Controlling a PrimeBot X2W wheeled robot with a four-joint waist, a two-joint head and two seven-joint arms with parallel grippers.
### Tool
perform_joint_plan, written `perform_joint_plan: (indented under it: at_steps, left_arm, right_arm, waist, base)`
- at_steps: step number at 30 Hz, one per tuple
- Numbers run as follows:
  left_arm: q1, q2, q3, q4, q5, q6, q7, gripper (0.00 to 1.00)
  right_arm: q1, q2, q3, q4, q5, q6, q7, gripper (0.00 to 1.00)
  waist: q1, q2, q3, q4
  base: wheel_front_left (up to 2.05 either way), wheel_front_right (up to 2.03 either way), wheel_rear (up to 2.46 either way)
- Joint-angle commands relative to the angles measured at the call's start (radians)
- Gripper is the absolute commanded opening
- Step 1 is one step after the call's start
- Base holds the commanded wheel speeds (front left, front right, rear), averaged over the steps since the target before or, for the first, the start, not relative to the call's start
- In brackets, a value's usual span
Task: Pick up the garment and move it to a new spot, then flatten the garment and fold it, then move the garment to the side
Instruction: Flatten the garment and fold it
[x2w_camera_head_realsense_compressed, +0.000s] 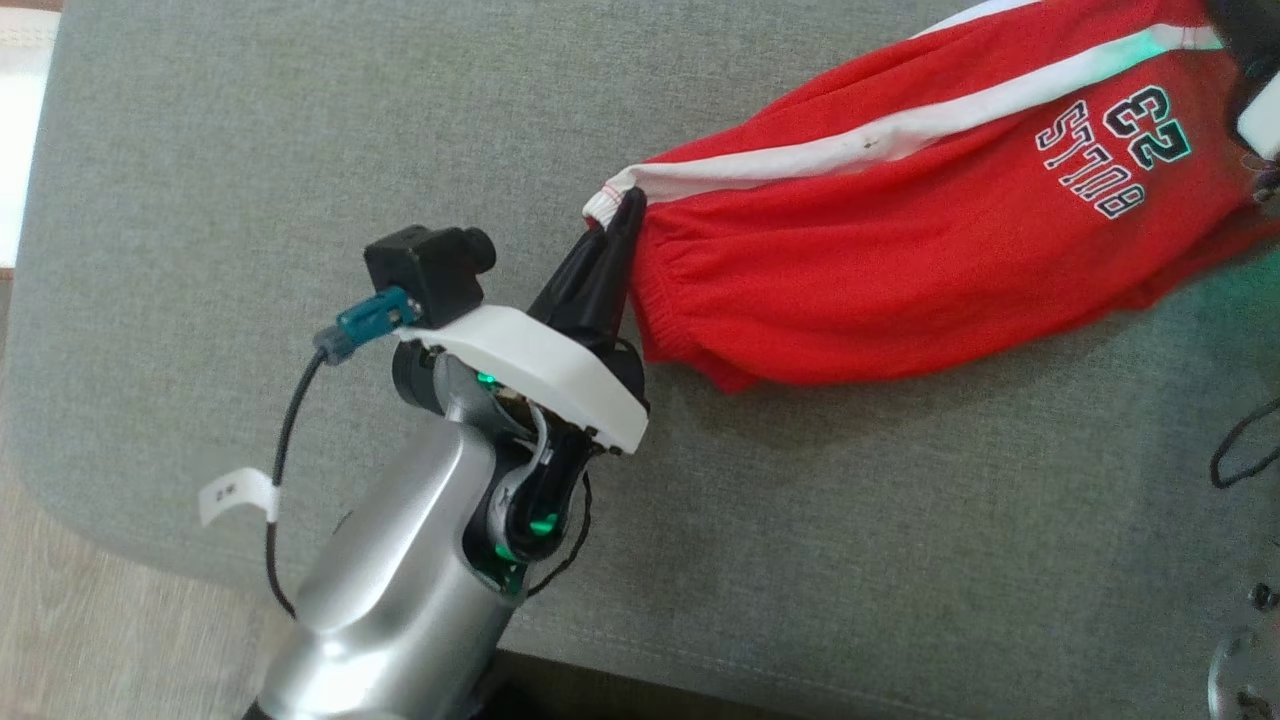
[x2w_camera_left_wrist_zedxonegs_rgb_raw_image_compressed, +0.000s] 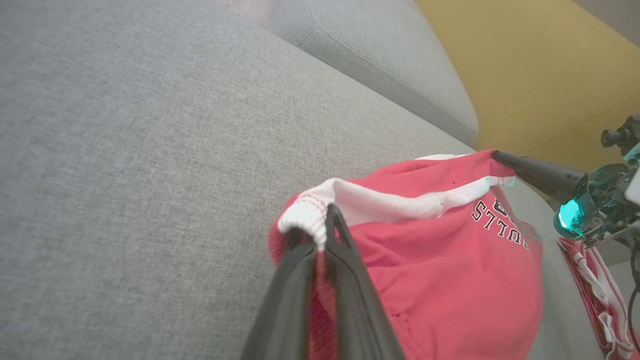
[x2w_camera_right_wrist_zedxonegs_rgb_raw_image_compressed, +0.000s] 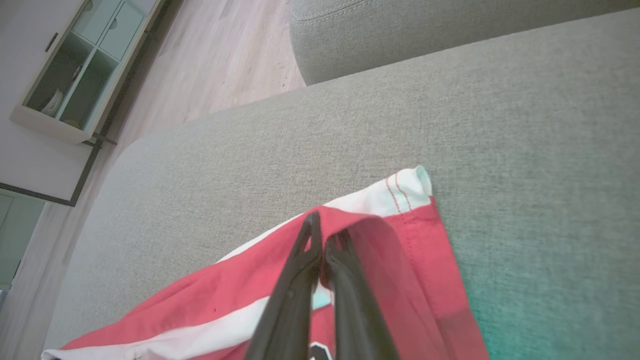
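The garment is a pair of red shorts with a white side stripe and black lettering, stretched across the grey sofa cushion. My left gripper is shut on the white waistband corner at the garment's left end; the left wrist view has the garment pinched between the fingertips of the left gripper. My right gripper is shut on the red hem edge of the garment at its other end. The right gripper also appears across the cloth in the left wrist view.
The cushion's front edge runs along the bottom of the head view, with wooden floor at the left. A yellow cushion and a grey armrest lie behind. A glass-fronted cabinet stands on the floor.
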Motion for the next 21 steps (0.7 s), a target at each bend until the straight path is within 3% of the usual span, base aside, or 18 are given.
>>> perform_joint_plan:
  at_steps: [1, 3, 4, 5, 6, 7, 8, 9, 10, 17, 21]
  left_arm:
    - [-0.018, 0.008, 0.022, -0.017, -0.002, 0.006, -0.018, 0.0]
    - [-0.021, 0.006, 0.016, 0.0, -0.003, 0.013, -0.031, 0.0]
    - [-0.023, 0.005, 0.013, 0.007, -0.004, 0.016, -0.037, 0.0]
    - [-0.024, 0.004, 0.011, 0.013, -0.003, 0.018, -0.043, 0.0]
    - [-0.023, 0.004, 0.01, 0.018, -0.004, 0.021, -0.049, 0.02]
    - [-0.023, 0.004, 0.01, 0.023, -0.006, 0.024, -0.055, 0.15]
    - [-0.023, 0.003, 0.011, 0.026, -0.003, 0.029, -0.064, 0.36]
    - [-0.022, 0.003, 0.012, 0.028, 0.001, 0.033, -0.074, 0.77]
    - [-0.02, 0.003, 0.015, 0.03, 0.003, 0.037, -0.083, 1.0]
    - [0.044, 0.047, -0.002, -0.028, 0.096, 0.098, -0.162, 1.0]
    - [0.112, 0.059, -0.027, -0.094, 0.177, 0.151, -0.205, 1.0]
  right_arm:
    - [-0.027, -0.003, 0.025, -0.021, 0.002, 0.007, -0.02, 0.0]
    - [-0.025, -0.009, 0.032, 0.001, 0.001, 0.007, -0.047, 0.0]
    - [-0.024, -0.011, 0.031, 0.009, -0.002, 0.007, -0.065, 0.13]
    - [-0.023, -0.01, 0.033, 0.017, -0.002, 0.007, -0.081, 0.45]
    - [-0.023, -0.011, 0.037, 0.021, -0.001, 0.007, -0.097, 1.0]
    - [-0.023, -0.012, 0.037, 0.022, -0.001, 0.007, -0.121, 1.0]
    - [-0.025, -0.012, 0.033, 0.022, -0.001, 0.007, -0.149, 1.0]
    - [-0.025, -0.014, 0.032, 0.023, 0.0, 0.007, -0.169, 1.0]
    - [-0.023, -0.021, 0.039, 0.019, 0.004, 0.007, -0.184, 1.0]
    - [0.057, -0.114, 0.118, -0.045, 0.004, 0.007, -0.151, 1.0]
    - [0.086, -0.123, 0.122, -0.061, -0.019, 0.007, -0.107, 1.0]
  waist:
    - [0.0, 0.0, -0.002, 0.001]
    - [0.0, 0.0, -0.001, 0.001]
    - [0.0, 0.0, 0.0, 0.0]
    - [0.0, 0.0, 0.0, -0.001]
    - [0.0, 0.0, 0.0, -0.003]
    - [0.0, 0.0, 0.0, -0.006]
    - [0.0, 0.0, -0.002, -0.009]
    - [0.0, 0.0, -0.003, -0.012]
    - [0.0, 0.0, -0.007, -0.015]
    - [0.0, 0.0, -0.03, -0.051]
    - [0.0, 0.0, -0.03, -0.053]
  base:
    - [0.0, 0.0, 0.0]
    - [0.0, 0.0, 0.0]
    - [0.0, 0.0, 0.0]
    - [0.0, 0.0, 0.0]
    - [0.0, 0.0, 0.0]
    - [0.0, 0.0, 0.0]
    - [0.0, 0.0, 0.0]
    - [0.0, 0.0, 0.0]
    - [0.0, 0.0, 0.0]
    - [0.0, 0.0, 0.0]
    - [0.0, 0.0, 0.0]
